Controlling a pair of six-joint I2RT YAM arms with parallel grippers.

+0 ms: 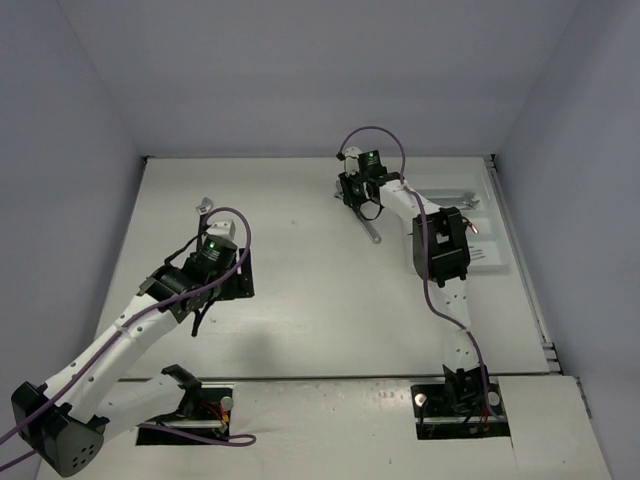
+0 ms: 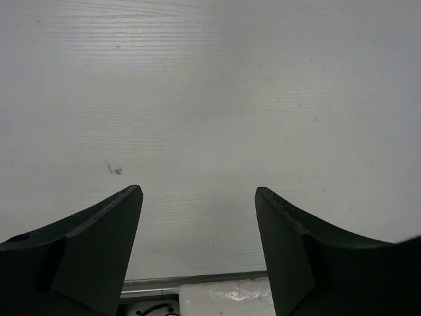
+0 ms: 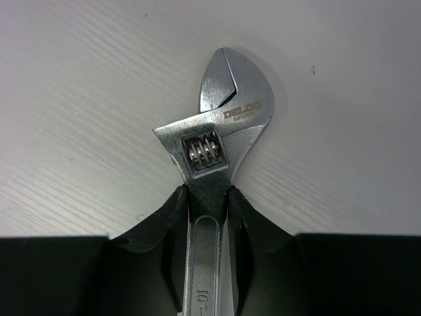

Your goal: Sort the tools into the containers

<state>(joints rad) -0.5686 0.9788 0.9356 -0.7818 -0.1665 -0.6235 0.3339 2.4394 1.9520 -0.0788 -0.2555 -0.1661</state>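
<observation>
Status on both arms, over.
Right gripper shut on silver adjustable wrench. Left gripper open, empty. White plastic tray right of wrench, path looks clear.

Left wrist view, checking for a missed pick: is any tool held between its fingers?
No, the left gripper has its fingers spread apart, and only the table shows between them.

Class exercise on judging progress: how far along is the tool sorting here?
Done: some tools lie in the white tray. In hand: right fingers shut on an adjustable wrench, outside the tray. Remaining: placing it, plus one long black-handled tool by the open left fingers.
</observation>
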